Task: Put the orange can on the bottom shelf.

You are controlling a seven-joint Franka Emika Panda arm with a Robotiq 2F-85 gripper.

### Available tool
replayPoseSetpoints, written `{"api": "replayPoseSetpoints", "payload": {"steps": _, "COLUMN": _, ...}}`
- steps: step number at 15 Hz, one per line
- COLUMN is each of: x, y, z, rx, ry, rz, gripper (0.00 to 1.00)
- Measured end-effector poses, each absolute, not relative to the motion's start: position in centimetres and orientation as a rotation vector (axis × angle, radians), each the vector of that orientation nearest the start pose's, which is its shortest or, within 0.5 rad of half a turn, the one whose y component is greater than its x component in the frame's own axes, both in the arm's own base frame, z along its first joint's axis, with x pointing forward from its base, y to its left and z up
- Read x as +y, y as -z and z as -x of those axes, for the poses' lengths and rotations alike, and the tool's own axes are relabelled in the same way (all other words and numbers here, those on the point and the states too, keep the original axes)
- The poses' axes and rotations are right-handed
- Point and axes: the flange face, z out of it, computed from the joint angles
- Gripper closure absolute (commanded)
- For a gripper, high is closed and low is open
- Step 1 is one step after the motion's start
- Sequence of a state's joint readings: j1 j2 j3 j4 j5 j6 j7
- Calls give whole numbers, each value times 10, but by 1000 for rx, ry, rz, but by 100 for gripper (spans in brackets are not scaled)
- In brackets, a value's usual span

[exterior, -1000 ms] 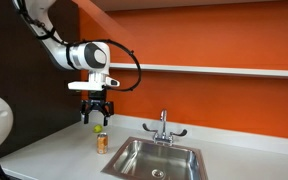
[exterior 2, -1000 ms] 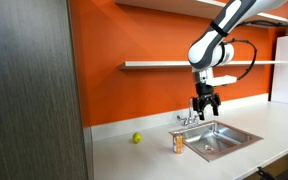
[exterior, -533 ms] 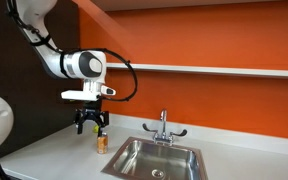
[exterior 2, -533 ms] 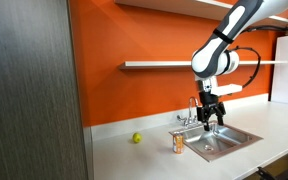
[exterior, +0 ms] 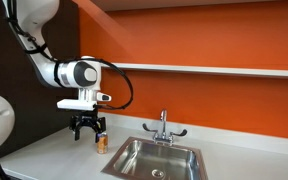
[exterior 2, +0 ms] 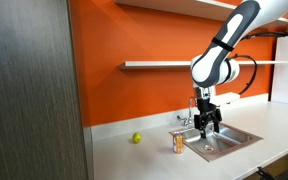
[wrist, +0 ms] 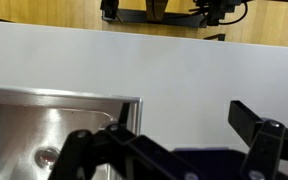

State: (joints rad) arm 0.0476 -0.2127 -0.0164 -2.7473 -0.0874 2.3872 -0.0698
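i have the gripper (exterior: 87, 128) hanging fingers-down over the pale surface (exterior: 44, 155), its jaws spread wide with nothing between them. the orange can (exterior: 102, 143) stands upright on the surface, at about 4 o'clock from the gripper in an exterior view and apart from it. in an exterior view from another spot, the can (exterior 2: 179, 144) is at about 8 o'clock from the gripper (exterior 2: 206, 122), so the fingers are near it but not around it.

the can is just beside the steel sink (exterior: 154, 158), off the corner of its rim. the faucet (exterior: 163, 126) rises at the back of the sink. a yellow-green ball (exterior 2: 137, 138) lies on the surface (exterior 2: 124, 158) at 9 o'clock from the can, well apart from it.

the bottom shelf (exterior: 214, 70) runs along the orange wall (exterior: 224, 40) at 12 o'clock, high above the can. in both exterior views i see nothing on the stretch of shelf (exterior 2: 164, 65) that shows.

in the wrist view the gripper (wrist: 174, 150) fills the lower edge, dark fingers (wrist: 264, 130) wide apart over bare white surface (wrist: 144, 60). the sink (wrist: 54, 120) corner comes in at 8 o'clock. i can't find the can in that view.
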Motion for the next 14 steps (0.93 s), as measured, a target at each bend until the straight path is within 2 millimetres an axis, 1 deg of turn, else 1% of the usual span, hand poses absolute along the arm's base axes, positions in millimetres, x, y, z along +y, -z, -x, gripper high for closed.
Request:
{"api": "replayPoseSetpoints", "payload": {"steps": 2, "x": 16, "y": -264, "z": -375, "rx": -290, "ry": -219, "rz": 3170, "gripper": 0}}
{"api": "replayPoseSetpoints", "payload": {"steps": 8, "x": 22, "y": -236, "z": -380, "rx": -316, "ry": -199, "rz": 3164, "gripper": 0}}
{"api": "replayPoseSetpoints", "payload": {"steps": 14, "x": 24, "y": -218, "z": -393, "rx": -317, "ry": -137, "rz": 3161, "gripper": 0}}
